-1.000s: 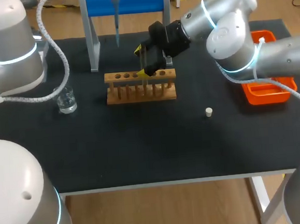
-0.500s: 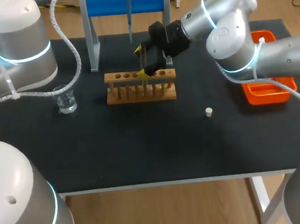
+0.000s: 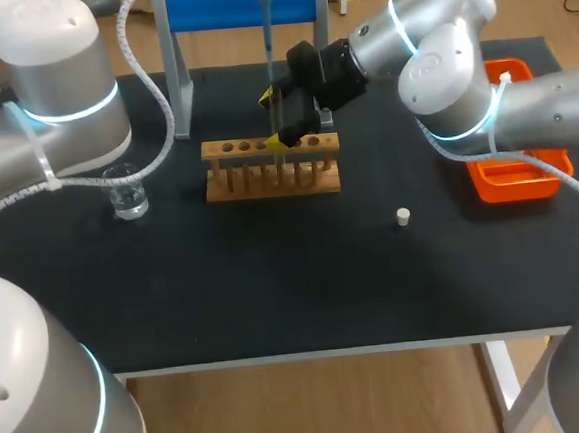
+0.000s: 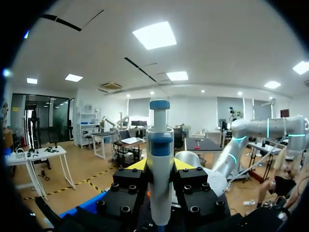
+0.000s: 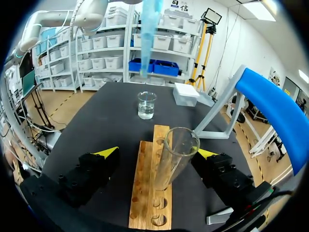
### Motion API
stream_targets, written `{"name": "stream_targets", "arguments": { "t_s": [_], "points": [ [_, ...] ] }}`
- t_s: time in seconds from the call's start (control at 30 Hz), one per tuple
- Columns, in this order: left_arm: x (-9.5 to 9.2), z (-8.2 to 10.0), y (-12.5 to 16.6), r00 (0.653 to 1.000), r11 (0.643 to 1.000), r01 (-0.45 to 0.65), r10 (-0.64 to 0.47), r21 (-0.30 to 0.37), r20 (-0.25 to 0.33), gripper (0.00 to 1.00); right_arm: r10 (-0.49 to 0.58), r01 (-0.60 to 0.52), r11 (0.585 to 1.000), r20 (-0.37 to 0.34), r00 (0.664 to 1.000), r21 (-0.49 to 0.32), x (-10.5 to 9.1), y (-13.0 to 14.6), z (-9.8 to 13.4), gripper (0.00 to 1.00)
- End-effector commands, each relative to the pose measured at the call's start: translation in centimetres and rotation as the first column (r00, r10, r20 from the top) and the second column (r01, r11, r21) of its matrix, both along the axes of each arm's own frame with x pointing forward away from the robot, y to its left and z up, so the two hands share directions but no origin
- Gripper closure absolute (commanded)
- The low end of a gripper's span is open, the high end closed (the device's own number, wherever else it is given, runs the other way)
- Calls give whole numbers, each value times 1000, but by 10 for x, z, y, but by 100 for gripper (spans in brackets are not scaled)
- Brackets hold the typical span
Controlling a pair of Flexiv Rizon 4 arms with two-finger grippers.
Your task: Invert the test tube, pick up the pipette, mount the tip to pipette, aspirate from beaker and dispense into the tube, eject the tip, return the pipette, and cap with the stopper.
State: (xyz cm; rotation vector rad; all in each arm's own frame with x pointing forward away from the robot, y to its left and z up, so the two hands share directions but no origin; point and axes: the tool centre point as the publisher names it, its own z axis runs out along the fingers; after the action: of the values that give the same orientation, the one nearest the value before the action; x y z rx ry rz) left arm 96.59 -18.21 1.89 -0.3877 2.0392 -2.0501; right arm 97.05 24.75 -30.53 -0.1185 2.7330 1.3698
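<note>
Glass tells the progress: the test tube point(image 5: 174, 159) stands mouth-up in the wooden rack point(image 3: 271, 178), between the wide-spread fingers of the right gripper point(image 5: 157, 152), neither touching it. The left gripper point(image 4: 160, 166) clamps the pipette point(image 4: 160, 140), which hangs at the rack's 12 o'clock, its thin tip seemingly fitted; whether it is loaded I cannot tell. Dispensing, ejecting, returning and capping remain, I judge. From the rack, the beaker point(image 3: 127, 194) sits at 9 o'clock, the stopper point(image 3: 403, 217) at 4, the orange tray point(image 3: 513, 194) at 3. The blue stand point(image 3: 243, 4) crowds the pipette.
</note>
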Motion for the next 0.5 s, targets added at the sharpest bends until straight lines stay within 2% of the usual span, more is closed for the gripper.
{"name": "stream_targets", "arguments": {
  "t_s": [0.03, 0.5],
  "points": [
    [2, -4, -1, 1000, 1000, 5, -5, -11, 4, 100, 2, -2, 1000, -3, 1000, -5, 0, -1, 1, 0],
    [6, -11, -6, 1000, 1000, 12, -12, -22, 4, 100, 2, -2, 1000, -3, 1000, -5, 0, -1, 1, 0]
  ]
}}
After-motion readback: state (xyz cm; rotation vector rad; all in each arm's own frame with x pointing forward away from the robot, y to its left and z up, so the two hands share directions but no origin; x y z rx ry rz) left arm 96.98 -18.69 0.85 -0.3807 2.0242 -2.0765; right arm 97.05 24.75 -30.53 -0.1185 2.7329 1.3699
